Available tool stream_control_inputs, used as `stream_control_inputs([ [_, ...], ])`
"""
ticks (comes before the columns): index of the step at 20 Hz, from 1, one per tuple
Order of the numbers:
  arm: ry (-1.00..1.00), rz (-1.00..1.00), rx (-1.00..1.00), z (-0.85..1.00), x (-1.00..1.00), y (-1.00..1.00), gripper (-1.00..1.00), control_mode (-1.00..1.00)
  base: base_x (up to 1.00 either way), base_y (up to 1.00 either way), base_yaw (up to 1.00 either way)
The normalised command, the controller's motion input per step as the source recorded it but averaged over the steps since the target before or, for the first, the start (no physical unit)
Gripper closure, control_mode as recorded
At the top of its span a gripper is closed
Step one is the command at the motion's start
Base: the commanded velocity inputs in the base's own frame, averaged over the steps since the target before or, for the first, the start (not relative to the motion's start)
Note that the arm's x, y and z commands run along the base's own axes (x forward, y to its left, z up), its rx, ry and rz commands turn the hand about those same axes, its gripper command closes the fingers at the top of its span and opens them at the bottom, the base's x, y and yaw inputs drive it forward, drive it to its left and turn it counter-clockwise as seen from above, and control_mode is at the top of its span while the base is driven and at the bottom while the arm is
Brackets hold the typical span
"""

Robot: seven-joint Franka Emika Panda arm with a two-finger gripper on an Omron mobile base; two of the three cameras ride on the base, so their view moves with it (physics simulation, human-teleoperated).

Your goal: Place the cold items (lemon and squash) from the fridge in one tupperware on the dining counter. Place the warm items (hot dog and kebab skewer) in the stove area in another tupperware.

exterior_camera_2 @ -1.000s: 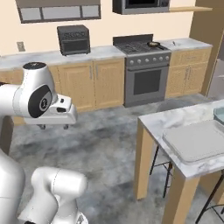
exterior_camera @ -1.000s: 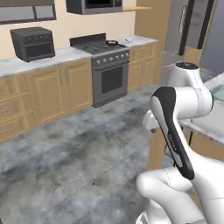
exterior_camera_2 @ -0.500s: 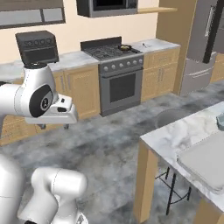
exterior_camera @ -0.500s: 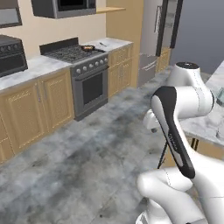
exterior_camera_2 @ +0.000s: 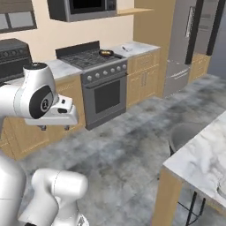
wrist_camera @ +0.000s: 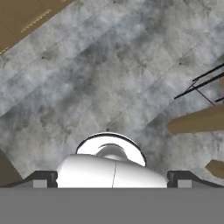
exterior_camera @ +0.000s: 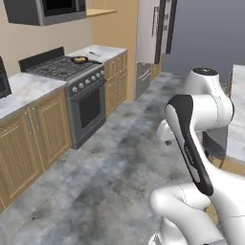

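My two-finger gripper (wrist_camera: 112, 178) stands spread wide and holds nothing; its two dark tips sit at 7 and 5 o'clock in the hand view, over grey stone floor (wrist_camera: 87, 78). One steel gas stove (exterior_camera_2: 99, 66) stands at 11 o'clock in the right base view, with one small dark pan (exterior_camera_2: 106, 53) on it. One tall steel fridge (exterior_camera_2: 187, 39) stands at 1 o'clock. One marble dining counter (exterior_camera_2: 203, 154) lies at 4 o'clock. I cannot make out the food or tupperware.
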Motion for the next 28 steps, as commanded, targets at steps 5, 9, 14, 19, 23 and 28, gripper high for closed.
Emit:
stream_control_inputs([
  [5, 0.0, 0.0, 0.0, 0.0, 0.0, 0.0, -1.0, 1.0, 1.0, 0.38, -0.19],
  [9, 0.0, 0.0, 0.0, 0.0, 0.0, 0.0, -1.0, 1.0, 1.0, 0.03, -0.01],
  [14, 0.0, 0.0, 0.0, 0.0, 0.0, 0.0, -1.0, 1.0, 1.0, 0.0, 0.01],
  [19, 0.0, 0.0, 0.0, 0.0, 0.0, 0.0, -1.0, 1.0, 1.0, 0.0, 0.16],
  [23, 0.0, 0.0, 0.0, 0.0, 0.0, 0.0, -1.0, 1.0, 1.0, -0.01, 0.23],
  [28, 0.0, 0.0, 0.0, 0.0, 0.0, 0.0, -1.0, 1.0, 1.0, -0.07, 0.28],
])
